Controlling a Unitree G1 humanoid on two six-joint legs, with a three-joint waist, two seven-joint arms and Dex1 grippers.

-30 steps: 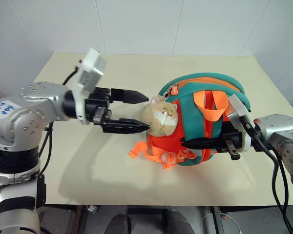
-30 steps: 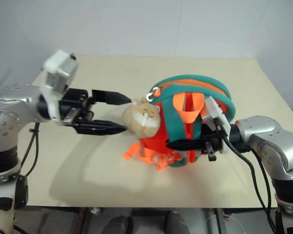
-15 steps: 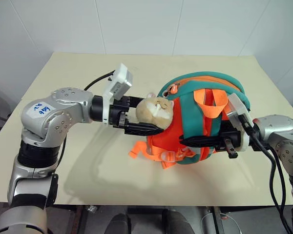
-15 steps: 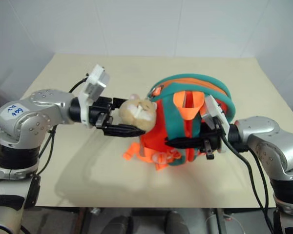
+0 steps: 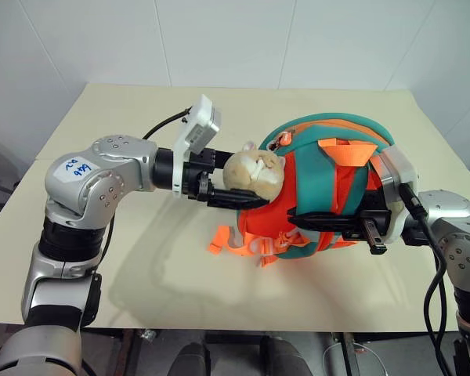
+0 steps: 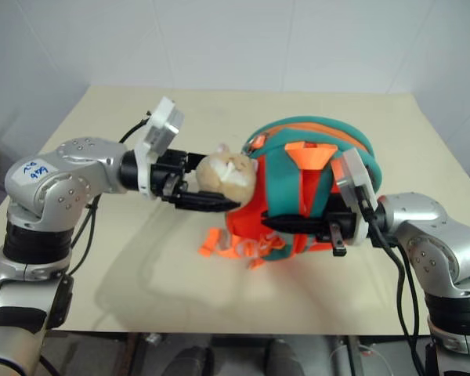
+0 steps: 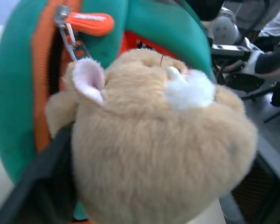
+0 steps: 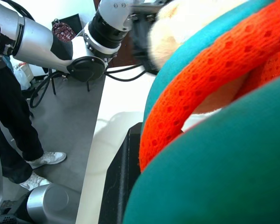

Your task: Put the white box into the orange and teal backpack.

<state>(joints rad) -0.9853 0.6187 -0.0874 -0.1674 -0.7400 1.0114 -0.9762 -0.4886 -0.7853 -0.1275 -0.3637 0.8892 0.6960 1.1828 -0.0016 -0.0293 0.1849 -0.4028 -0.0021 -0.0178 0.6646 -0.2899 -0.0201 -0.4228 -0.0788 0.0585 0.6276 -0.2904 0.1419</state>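
Observation:
The orange and teal backpack (image 5: 329, 149) stands upright on the table, its straps facing me. A tan plush charm (image 5: 254, 171) hangs at its left side. My left gripper (image 5: 239, 188) reaches in from the left and is closing on the plush: one black finger (image 5: 233, 200) lies under it and the other is hidden behind it. The plush (image 7: 158, 140) looms close in the left wrist view, below an orange zipper pull (image 7: 86, 18). My right gripper (image 5: 298, 222) comes from the right, shut on the backpack's straps (image 8: 200, 79). The white box is out of view.
The beige table (image 5: 141, 258) has free room in front and to the left of the backpack. Loose orange webbing (image 5: 235, 243) trails from the backpack's base. A person's legs (image 8: 14, 121) stand beside the table in the right wrist view.
My left gripper moved right from beside the plush charm and is closing around it. The backpack has tipped a little to the right. The right gripper kept its hold.

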